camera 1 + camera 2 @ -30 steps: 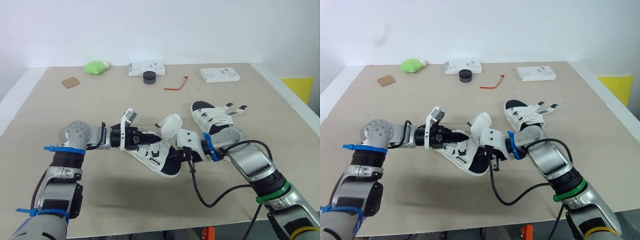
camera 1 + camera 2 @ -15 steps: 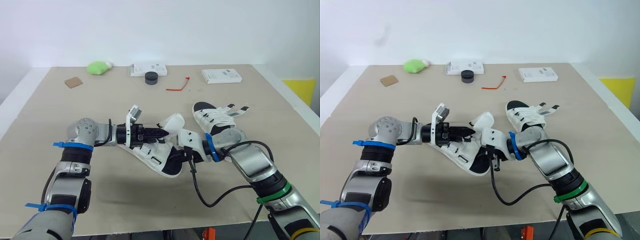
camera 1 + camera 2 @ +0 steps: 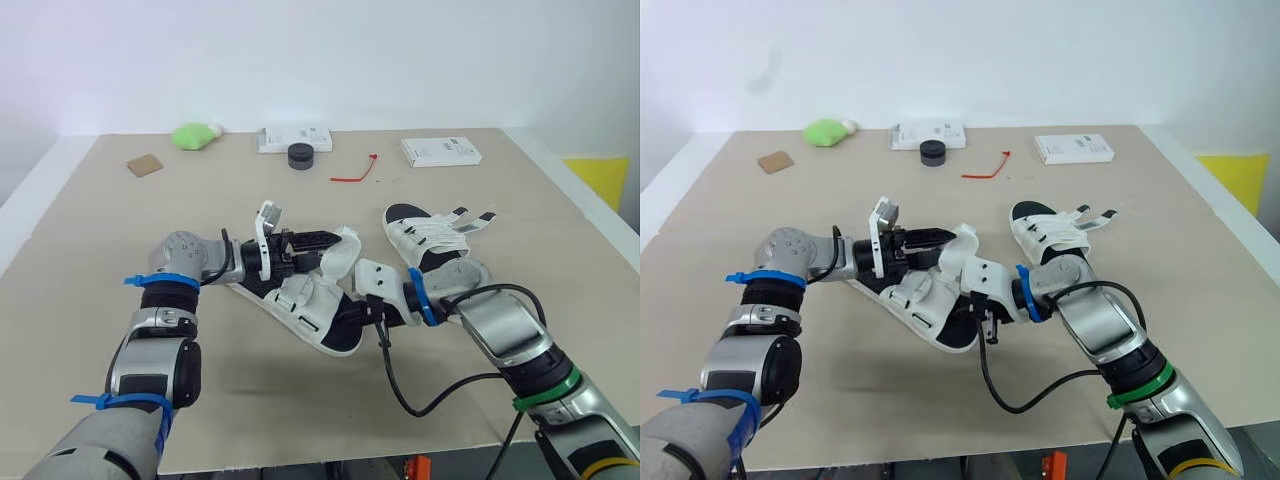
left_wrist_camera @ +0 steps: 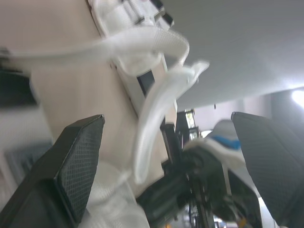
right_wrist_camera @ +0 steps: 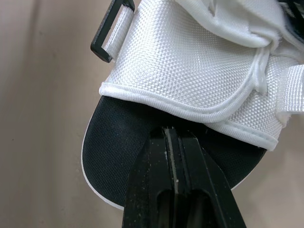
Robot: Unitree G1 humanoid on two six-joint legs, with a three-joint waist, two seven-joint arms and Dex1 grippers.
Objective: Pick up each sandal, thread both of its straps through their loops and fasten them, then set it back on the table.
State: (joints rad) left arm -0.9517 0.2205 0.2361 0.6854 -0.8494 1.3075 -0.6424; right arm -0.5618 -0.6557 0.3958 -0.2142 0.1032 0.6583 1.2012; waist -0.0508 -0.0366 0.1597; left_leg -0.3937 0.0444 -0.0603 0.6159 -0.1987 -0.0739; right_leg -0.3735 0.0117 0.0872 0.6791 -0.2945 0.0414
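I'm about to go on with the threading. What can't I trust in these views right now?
- Right wrist view: the right gripper is shut, but its own tips hide whether they pinch the near sandal.
- Left wrist view: the strap between the fingers of the open left gripper is blurred, and its loop cannot be picked out.
- Head views: the fastenings on the far sandal are too small to judge.

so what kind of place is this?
Probably a robotics lab test bench: plain white wall, bare tan table, and stray props at its far edge, a white box and red cable tie.
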